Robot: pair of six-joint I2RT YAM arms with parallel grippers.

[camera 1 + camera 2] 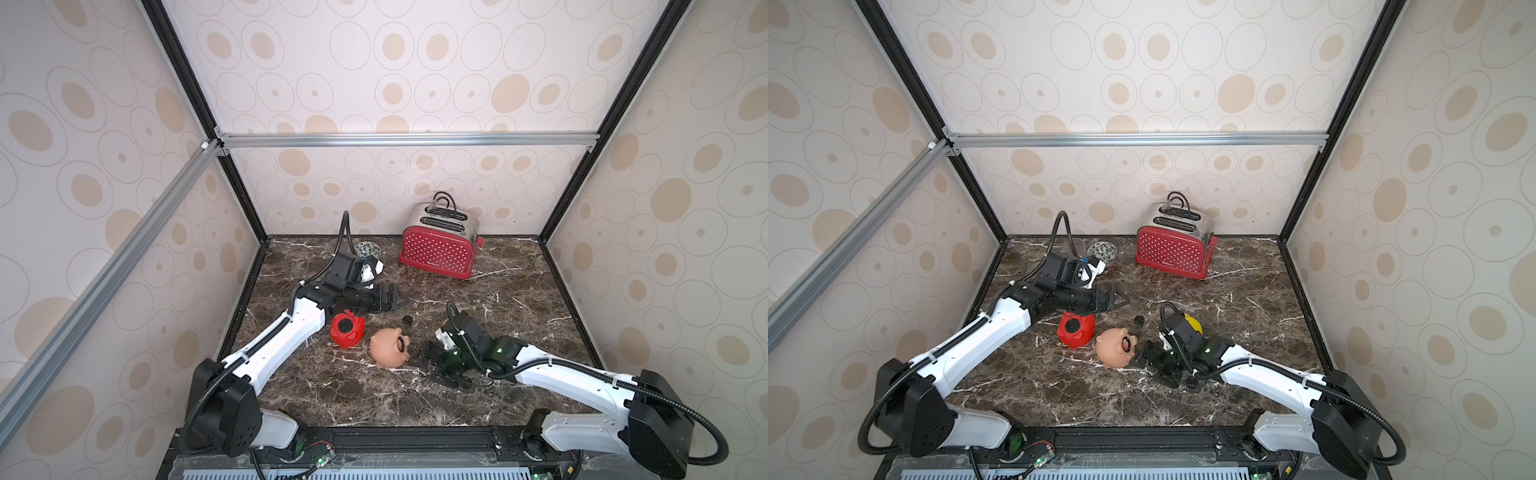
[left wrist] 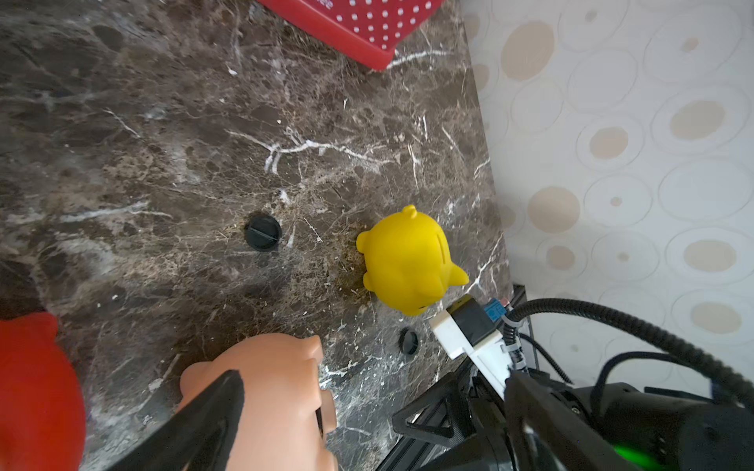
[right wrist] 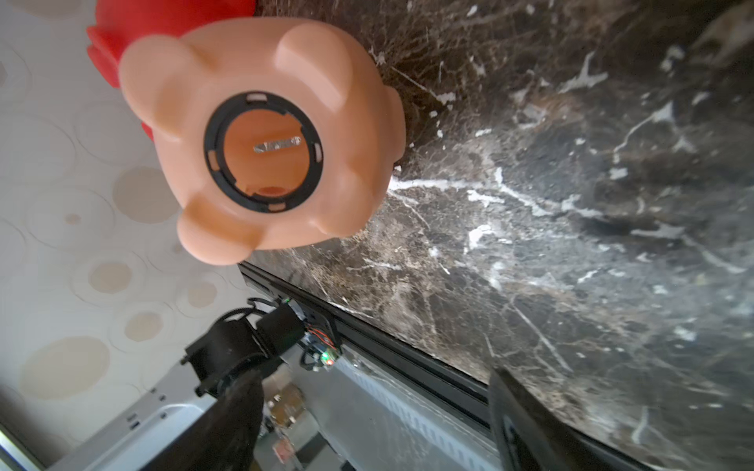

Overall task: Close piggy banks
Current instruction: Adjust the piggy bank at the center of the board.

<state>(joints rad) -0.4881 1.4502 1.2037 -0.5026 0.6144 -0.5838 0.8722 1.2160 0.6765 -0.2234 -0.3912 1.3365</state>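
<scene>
Since the pink pig (image 1: 386,348) is made of smooth, hollow plastic, it is judged to be light, hard and a bit slippery. It is likely to roll or slide when it is pushed. It is laid on its side on the table (image 1: 519,332), and its round belly hole (image 3: 263,151) is turned to the right gripper (image 1: 436,368). The hole is not yet closed. The pig is best held across its round body, or kept still from behind, while a plug is pressed in.

Two small black plugs are seen on the table: the far plug (image 2: 263,233) behind the pink pig, and the near plug (image 2: 409,341) close to the right arm. They are thin and flat, so they are best picked up by the edges.

The red pig (image 1: 348,330) is set just beside the pink one. The yellow pig (image 2: 408,265) is stood farther back, near the right arm.

The right gripper is opened wide and nothing is held in it. It is placed low, just in front of the belly hole, and the pig is not touched. The left gripper (image 1: 395,298) is opened all the way too, is empty, and is hung over the table behind the red pig.
</scene>
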